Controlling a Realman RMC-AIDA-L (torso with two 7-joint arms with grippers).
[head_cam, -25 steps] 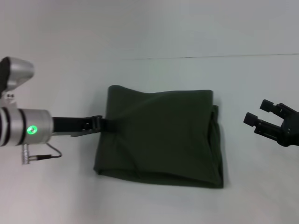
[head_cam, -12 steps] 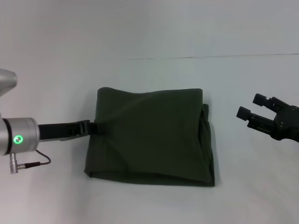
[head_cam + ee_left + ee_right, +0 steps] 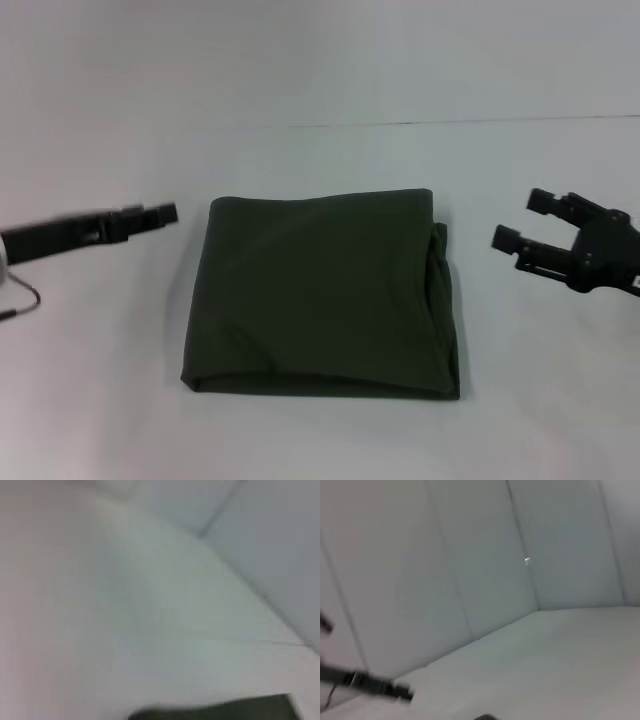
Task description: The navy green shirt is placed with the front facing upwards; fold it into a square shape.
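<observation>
The dark green shirt [image 3: 320, 290] lies flat at the table's middle, folded into a near-square block with its plain side up; extra layers show along its right edge. One edge of the shirt [image 3: 225, 711] shows in the left wrist view. My left gripper [image 3: 165, 212] hovers just left of the shirt's upper left corner, apart from the cloth and holding nothing. My right gripper [image 3: 520, 220] stands open and empty a little right of the shirt's right edge. In the right wrist view, the left arm [image 3: 370, 684] shows far off.
The white table [image 3: 320, 440] runs back to a seam with the pale wall [image 3: 400, 123]. No other objects lie on it.
My left gripper let go of the shirt's left edge and drew back left and away. The shirt settled flat. My right gripper drifted slightly toward the shirt.
</observation>
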